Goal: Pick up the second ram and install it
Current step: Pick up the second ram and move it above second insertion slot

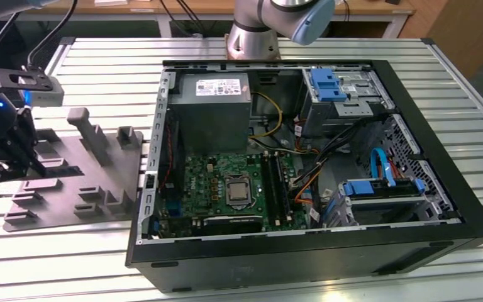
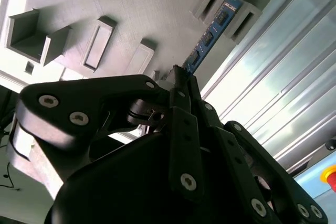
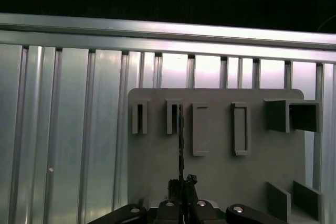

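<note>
On the slatted table (image 1: 309, 50), at the exterior view's left, my gripper (image 2: 179, 74) clenched the second ram (image 2: 208, 38) between the fixture plate's (image 3: 215, 177) blocks; I judged it light, brittle, best pinched across its faces.

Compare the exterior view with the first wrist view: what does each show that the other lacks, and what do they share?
Exterior view: the open computer case, its green motherboard and the arm's base.
First wrist view: the second ram, edge-on as a thin dark line, its far end free above the fixture plate, its near end gripped by the end effector.
Both: the end effector, the grey fixture plate and the slatted metal table.
</note>
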